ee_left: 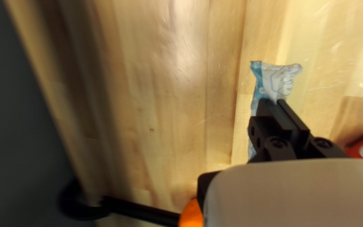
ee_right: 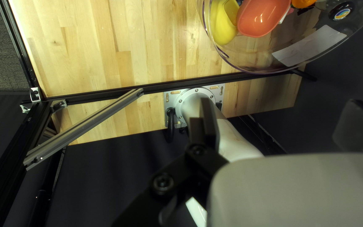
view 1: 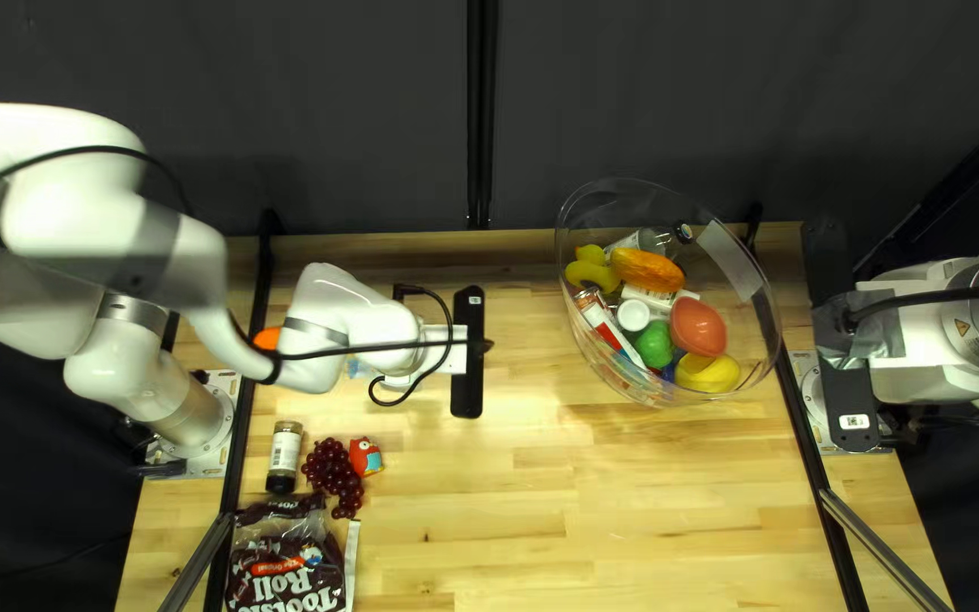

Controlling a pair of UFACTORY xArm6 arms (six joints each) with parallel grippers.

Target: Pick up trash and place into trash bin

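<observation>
Blue-white wrapper partly under closed left fingers, extending ahead.

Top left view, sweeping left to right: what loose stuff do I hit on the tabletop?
Dark-capped jar → dark red grapes → small red item → clear bin holding mixed items. Candy bag left out: its span overlaps the jar and grapes.

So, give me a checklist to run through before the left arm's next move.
1. Wrapper in the left wrist view: ok.
2. Left hand open for a fresh pick: not ok, its fingers are closed together.
3. Wrapper gripped: ok, the fingers pinch it between them.
4. Clear bowl confirmed as the trash bin: cannot tell, it holds mixed items.
5. Right arm clear of the bowl: ok, stands to its right.
</observation>
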